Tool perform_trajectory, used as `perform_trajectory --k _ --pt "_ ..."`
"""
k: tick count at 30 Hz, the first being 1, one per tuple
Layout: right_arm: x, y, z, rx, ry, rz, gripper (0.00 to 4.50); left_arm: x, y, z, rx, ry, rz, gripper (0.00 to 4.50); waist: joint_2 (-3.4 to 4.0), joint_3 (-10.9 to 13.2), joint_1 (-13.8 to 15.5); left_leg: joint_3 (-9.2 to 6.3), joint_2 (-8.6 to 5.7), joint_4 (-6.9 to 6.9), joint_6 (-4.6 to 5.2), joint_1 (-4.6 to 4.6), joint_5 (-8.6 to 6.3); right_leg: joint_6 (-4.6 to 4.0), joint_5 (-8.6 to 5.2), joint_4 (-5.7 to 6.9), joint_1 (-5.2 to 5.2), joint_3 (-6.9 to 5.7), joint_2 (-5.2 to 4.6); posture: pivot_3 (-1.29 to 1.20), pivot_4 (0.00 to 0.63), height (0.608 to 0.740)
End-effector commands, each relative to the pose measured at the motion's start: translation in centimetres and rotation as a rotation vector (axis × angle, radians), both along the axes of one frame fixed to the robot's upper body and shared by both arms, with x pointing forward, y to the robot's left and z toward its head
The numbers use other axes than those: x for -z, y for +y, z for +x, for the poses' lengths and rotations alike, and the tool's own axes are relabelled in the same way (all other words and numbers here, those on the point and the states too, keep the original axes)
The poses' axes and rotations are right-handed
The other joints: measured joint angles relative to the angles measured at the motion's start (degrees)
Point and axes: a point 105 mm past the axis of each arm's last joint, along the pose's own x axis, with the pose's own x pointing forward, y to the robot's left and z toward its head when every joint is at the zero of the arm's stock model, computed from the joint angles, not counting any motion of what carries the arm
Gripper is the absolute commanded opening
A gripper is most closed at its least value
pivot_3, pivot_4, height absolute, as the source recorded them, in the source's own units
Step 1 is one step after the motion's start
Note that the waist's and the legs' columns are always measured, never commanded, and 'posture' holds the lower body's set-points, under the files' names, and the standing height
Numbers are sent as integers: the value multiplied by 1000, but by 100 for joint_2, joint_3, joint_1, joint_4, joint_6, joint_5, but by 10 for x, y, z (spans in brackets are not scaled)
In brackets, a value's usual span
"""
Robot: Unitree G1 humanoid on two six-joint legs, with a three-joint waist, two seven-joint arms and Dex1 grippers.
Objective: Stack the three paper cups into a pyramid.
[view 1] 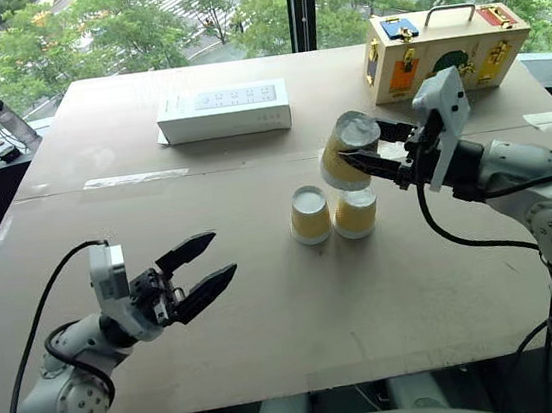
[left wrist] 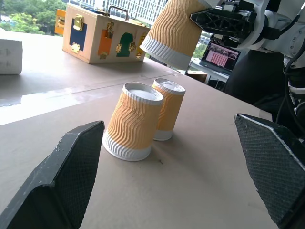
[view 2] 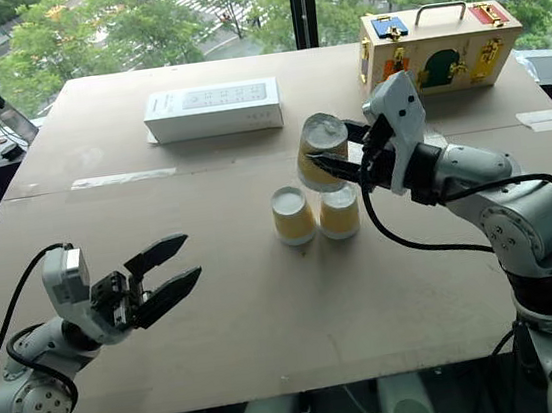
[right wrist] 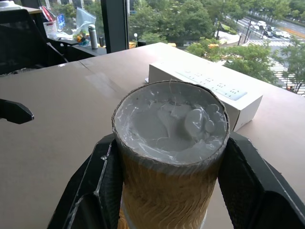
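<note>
Right gripper (view 1: 379, 157): clamped on the third cup (view 1: 348, 150), one black finger on each ribbed side; jaws pressed against the cup wall in the right wrist view.
Third cup: lifted clear of the table (view 1: 268, 308), base end up and tilted, hanging just above the right-hand cup (view 1: 355, 213); apart from it as seen in the left wrist view.
Left-hand cup (view 1: 309, 213): upside down on the table near its middle, white base on top.
Right-hand cup: upside down just beside the left-hand cup, sides touching or nearly so; cannot tell which.
Left gripper (view 1: 199, 268): jaws wide apart, holding nothing, touching nothing; above the table toward the near left corner, well apart from the cups, pointing toward them.
White box (view 1: 224, 111): lying flat toward the far edge, left of the middle.
Wooden latch box (view 1: 443, 48): at the far right corner, metal handle on top, coloured panels on the side facing the cups.
Bottle (view 1: 10, 121): off the table, beyond its far left corner.
</note>
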Motion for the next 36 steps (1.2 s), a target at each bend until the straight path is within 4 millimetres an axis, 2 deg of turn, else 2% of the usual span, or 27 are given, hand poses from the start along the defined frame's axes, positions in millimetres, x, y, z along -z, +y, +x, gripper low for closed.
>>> perform_trajectory --k 1,6,13,16,18,19,21,25,29,32,34,36 --pt "-4 9 -3 -45 -18 -33 2034 -7 9 -7 -14 -46 7 4500 0 0 -1 0 -3 0 0 0 0 0 0 -2 0 -1 -5 0 150 740" --pt "9 12 -2 -65 28 -75 2034 -9 7 -12 -14 -46 -6 4500 -1 0 -12 -2 -6 0 1 -4 0 1 1 -5 0 -9 -17 0 150 740" --pt "18 15 -2 -84 40 -93 2034 -10 6 -15 -16 -50 -9 4500 -1 0 -14 -5 -4 -1 1 -4 0 0 1 -3 -1 -13 -19 0 150 740" --pt "25 13 1 -84 60 -123 2034 -18 6 -20 25 -62 -54 4500 -1 0 -16 -4 -4 -1 1 -4 0 0 1 -3 -1 -13 -18 0 150 740" --pt "28 11 2 -84 65 -138 3080 -24 6 -21 41 -82 -78 4500 -1 0 -18 -4 -4 -1 1 -4 0 0 1 -3 -1 -13 -18 0 150 740" --pt "29 10 2 -84 64 -140 3423 -25 5 -22 48 -89 -82 4500 -1 -1 -16 -4 -4 -1 0 -4 0 0 1 -3 -1 -13 -19 0 150 740" --pt "28 9 1 -83 52 -139 4421 -27 5 -22 64 -92 -79 4500 -1 0 -11 -5 -5 -1 1 -4 0 0 1 -3 -1 -15 -19 0 150 740" --pt "19 5 -3 -68 0 -121 4421 -26 4 -20 68 -90 -74 4500 -1 0 -15 -4 -5 -1 1 -4 0 0 1 -3 -1 -14 -18 0 150 740" --pt "7 -4 -16 -86 -64 -93 4421 -18 0 -13 45 -59 -64 4500 -1 0 5 -5 -5 -2 1 -6 0 1 1 -5 -1 -15 -18 0 150 740" --pt "-1 -22 -35 -84 -148 -50 4421 -2 -3 2 -34 24 -34 4500 -2 -1 51 -7 -7 -1 1 -6 0 4 2 -7 1 -17 -18 0 150 740" --pt "4 -37 -47 -60 -192 -61 4421 9 -4 8 -74 52 24 4500 -3 -1 85 -6 -7 -2 1 -7 -1 18 10 -11 4 -16 -18 0 150 740" --pt "13 -52 -58 -21 -154 -39 4421 15 -3 10 -98 75 50 4500 -5 -1 116 -5 -7 -4 3 -8 -2 24 13 -17 4 -17 -16 0 150 740"
